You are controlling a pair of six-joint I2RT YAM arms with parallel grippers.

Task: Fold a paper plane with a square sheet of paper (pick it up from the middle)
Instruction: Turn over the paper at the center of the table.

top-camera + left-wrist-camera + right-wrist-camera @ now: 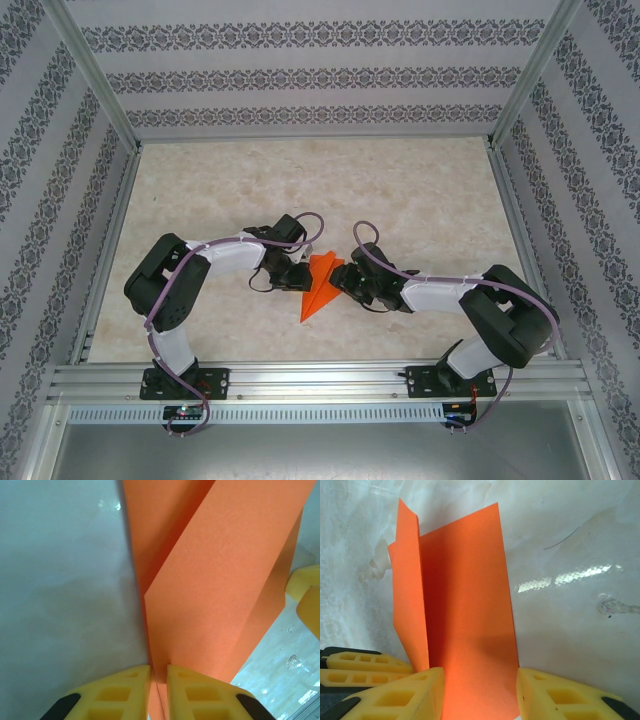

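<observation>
From above we see the paper plane lying on the table, tip toward the near edge. The wrist views add detail: the left gripper is pinched almost closed on a raised fold, while the right gripper stands partly open, straddling the plane's flap.

Patterned b&w walls, beige marbled tabletop, alu frame rails
</observation>
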